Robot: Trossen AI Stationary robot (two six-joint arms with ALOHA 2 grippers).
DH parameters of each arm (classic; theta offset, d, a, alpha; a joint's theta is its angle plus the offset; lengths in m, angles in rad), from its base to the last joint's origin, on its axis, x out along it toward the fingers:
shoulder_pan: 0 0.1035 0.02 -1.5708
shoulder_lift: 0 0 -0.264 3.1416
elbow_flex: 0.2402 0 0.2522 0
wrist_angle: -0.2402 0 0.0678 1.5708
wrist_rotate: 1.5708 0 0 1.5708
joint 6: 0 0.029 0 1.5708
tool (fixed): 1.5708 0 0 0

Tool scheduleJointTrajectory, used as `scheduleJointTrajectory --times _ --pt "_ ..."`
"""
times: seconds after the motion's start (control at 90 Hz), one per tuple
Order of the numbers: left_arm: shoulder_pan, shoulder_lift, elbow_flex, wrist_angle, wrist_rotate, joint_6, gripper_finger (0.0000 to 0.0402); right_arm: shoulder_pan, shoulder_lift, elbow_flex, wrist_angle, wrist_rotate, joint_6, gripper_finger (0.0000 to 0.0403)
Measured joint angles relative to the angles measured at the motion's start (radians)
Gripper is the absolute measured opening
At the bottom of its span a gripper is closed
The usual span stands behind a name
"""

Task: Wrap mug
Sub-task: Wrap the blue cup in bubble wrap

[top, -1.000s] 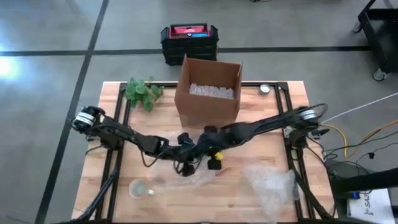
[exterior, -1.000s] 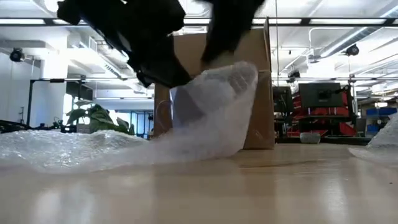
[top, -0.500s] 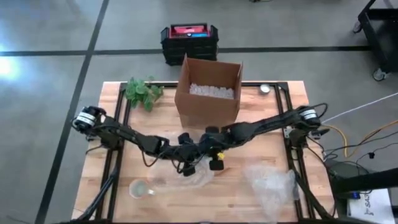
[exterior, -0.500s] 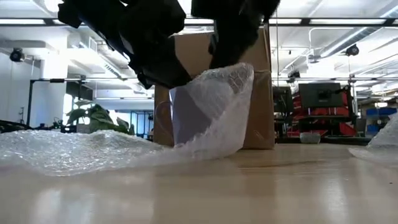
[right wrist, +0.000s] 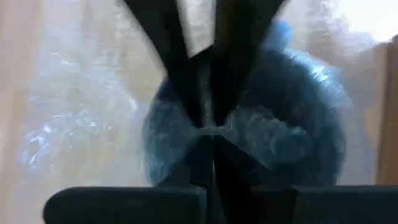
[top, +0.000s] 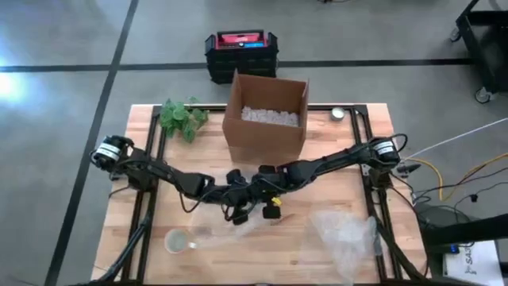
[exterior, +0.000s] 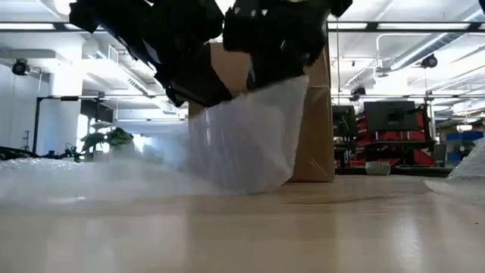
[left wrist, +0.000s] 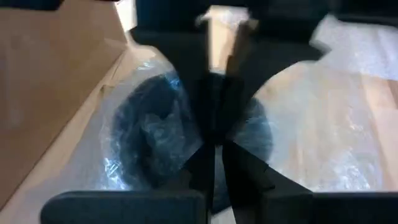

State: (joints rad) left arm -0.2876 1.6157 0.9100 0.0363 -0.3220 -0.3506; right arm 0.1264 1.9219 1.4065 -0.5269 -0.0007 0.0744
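The wooden surface (top: 317, 250) stands on a grey concrete floor (top: 63, 95) crossed by dark lines, with a black crate (top: 241, 52) holding something red on the floor just beyond the far edge. On the surface, a cardboard box (top: 266, 115) open at the top and partly filled with white packing sits at the middle of the far edge, a leafy green plant (top: 178, 117) lies near the far left corner, and a small round thing (top: 338, 114) sits near the far right corner. A loose heap of bubble wrap (top: 345, 234) lies toward the near right corner, and a small clear round thing (top: 178, 241) rests near the near edge, left of the middle. Both arms reach in to the middle of the surface, just in front of the box. There the left gripper (left wrist: 211, 134) and the right gripper (right wrist: 205, 134) each have their fingers pressed together on a sheet of bubble wrap (exterior: 242, 144) draped over the mug (right wrist: 292, 155), which shows as a dark blue shape through the plastic. From table height the wrap hangs like a tent down to the surface, and behind it lies a workshop with ceiling lights (exterior: 394, 30), white beams and racks of equipment (exterior: 390, 125).
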Motion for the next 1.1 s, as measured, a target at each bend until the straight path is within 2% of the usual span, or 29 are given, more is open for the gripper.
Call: scheduleJointTrajectory --times 0.356,0.733,0.956,1.1 --pt "-0.006 -0.037 0.002 -0.008 0.020 0.002 0.0020 -0.046 0.000 -0.053 0.097 0.000 0.006 0.0002" --pt "-0.004 -0.031 0.004 -0.039 0.015 0.000 0.0020 -0.015 -0.066 -0.005 0.037 -0.053 -0.008 0.0002" --pt "-0.004 -0.031 0.004 -0.038 0.010 -0.002 0.0020 -0.025 -0.133 0.025 0.006 -0.028 -0.034 0.0002" --pt "-0.004 -0.031 0.004 -0.040 0.010 -0.002 0.0020 -0.044 -0.109 0.006 0.028 -0.006 -0.046 0.0002"
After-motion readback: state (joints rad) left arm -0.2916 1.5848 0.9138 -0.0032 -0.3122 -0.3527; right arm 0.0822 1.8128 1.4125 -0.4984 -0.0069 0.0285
